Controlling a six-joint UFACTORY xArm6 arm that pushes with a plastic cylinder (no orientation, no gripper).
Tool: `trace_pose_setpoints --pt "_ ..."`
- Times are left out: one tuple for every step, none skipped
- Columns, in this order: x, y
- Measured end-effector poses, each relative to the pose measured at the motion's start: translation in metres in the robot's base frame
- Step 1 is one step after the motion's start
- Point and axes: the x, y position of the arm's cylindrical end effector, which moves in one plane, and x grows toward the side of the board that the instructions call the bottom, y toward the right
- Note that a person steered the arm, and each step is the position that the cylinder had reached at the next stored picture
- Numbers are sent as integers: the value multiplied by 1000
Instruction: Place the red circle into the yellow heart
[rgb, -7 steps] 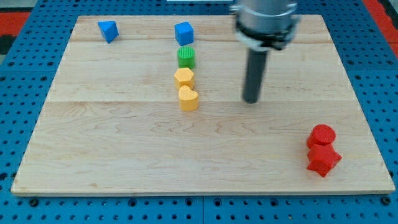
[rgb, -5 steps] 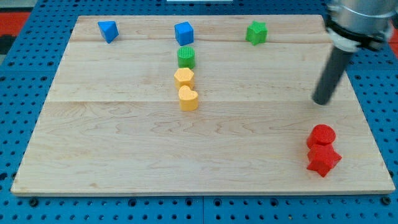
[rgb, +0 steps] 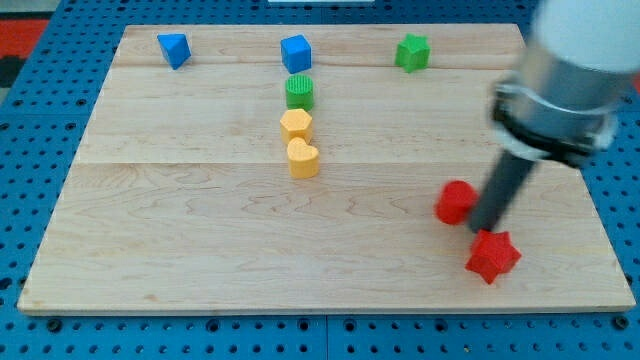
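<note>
The red circle (rgb: 456, 202) lies on the wooden board (rgb: 200, 220) at the right, below the middle. My tip (rgb: 484, 229) is just right of it and seems to touch it, between it and the red star (rgb: 492, 256) lower right. The yellow heart (rgb: 303, 158) sits near the board's centre, far to the left of the red circle. A yellow hexagon (rgb: 296, 125) touches the heart from above.
A green cylinder (rgb: 299, 92) stands above the yellow hexagon, with a blue cube (rgb: 296, 52) above that. A blue block (rgb: 173, 48) is at the top left and a green block (rgb: 411, 52) at the top right. The arm's body (rgb: 560, 90) hangs over the right edge.
My tip swept right, then down to the red blocks. The red circle slid left and a little up, apart from the red star, which shifted slightly left.
</note>
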Motion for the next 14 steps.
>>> trace_pose_setpoints --pt "-24 -21" --pt "-32 7" --pt "-55 -3" --pt "-61 -19" --pt "-45 -31" --pt "-41 -34" --pt "-41 -64" --pt "-41 -86" --pt "-41 -91" --pt "-41 -104" --pt "-40 -115" --pt "-40 -124" --pt "-39 -128" --pt "-33 -90"
